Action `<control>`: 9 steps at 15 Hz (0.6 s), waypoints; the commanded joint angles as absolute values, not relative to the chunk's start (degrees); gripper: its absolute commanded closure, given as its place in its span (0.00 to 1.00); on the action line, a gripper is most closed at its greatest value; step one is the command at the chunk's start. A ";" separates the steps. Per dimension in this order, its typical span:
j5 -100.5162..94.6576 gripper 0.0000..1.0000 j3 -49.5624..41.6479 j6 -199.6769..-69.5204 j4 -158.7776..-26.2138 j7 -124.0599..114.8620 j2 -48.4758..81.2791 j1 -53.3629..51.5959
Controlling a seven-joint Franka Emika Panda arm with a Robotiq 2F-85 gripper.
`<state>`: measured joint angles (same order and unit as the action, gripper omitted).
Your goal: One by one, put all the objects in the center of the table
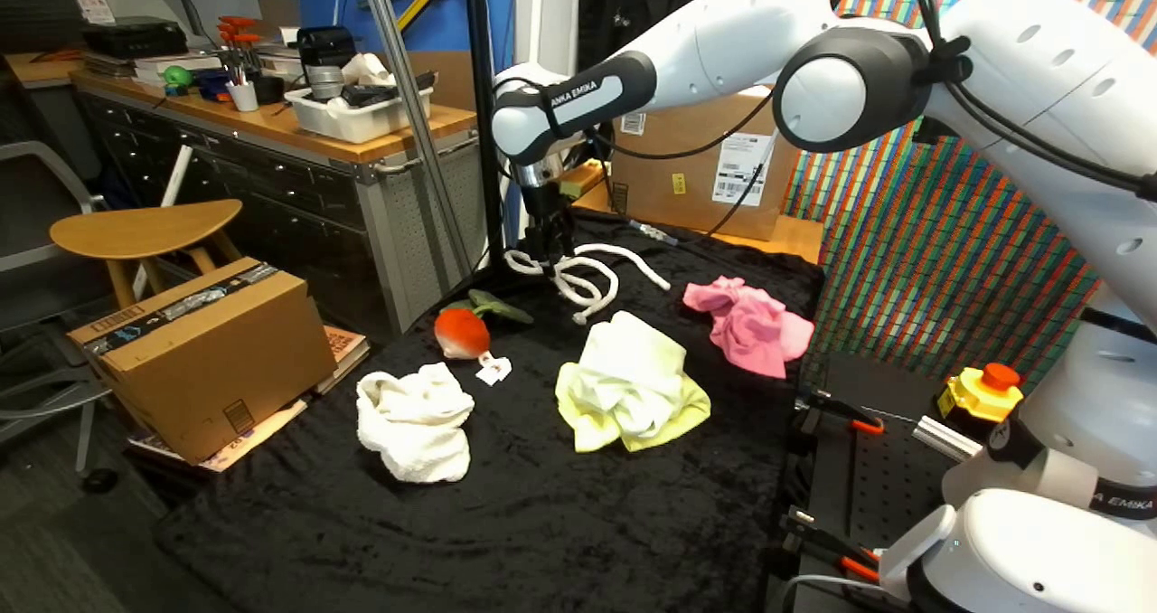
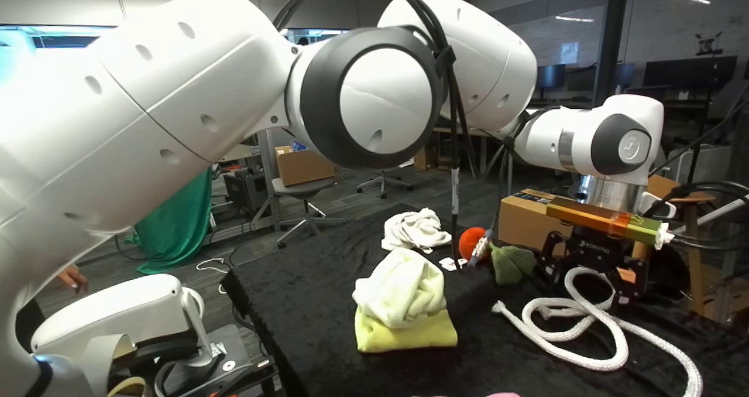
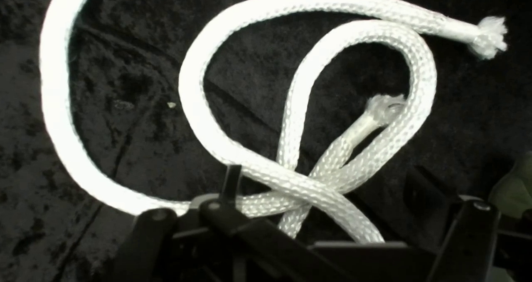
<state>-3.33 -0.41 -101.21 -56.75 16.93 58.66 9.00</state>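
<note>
White towel and red plush vegetable lie towards the left edge of the desk in an exterior view, spread fingers flank the crossed rope near the far edge, presumably to pinch several strands, and stacked cloths precede the pink cloth near the right edge.

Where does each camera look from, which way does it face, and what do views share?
An exterior view: raised beside the draped table, looking across it toward a workbench; the arm reaches in from picture right.
An exterior view: close by the arm, which looms from picture left, looking across the table toward a chair; a person's hand shows.
Wrist view: carried by the arm, looking down at white rope; the open gripper shows at bottom.
Shared by both exterior views: arm, gripper, rope, yellow bundle, white cloth, red toy.
</note>
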 commanded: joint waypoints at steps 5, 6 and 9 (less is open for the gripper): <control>-3.99 0.20 -0.30 -101.72 -55.60 17.70 60.27 7.61; -3.86 0.26 -0.25 -101.71 -55.67 17.67 60.11 7.67; -3.34 0.50 -0.04 -102.35 -56.54 17.46 59.81 7.86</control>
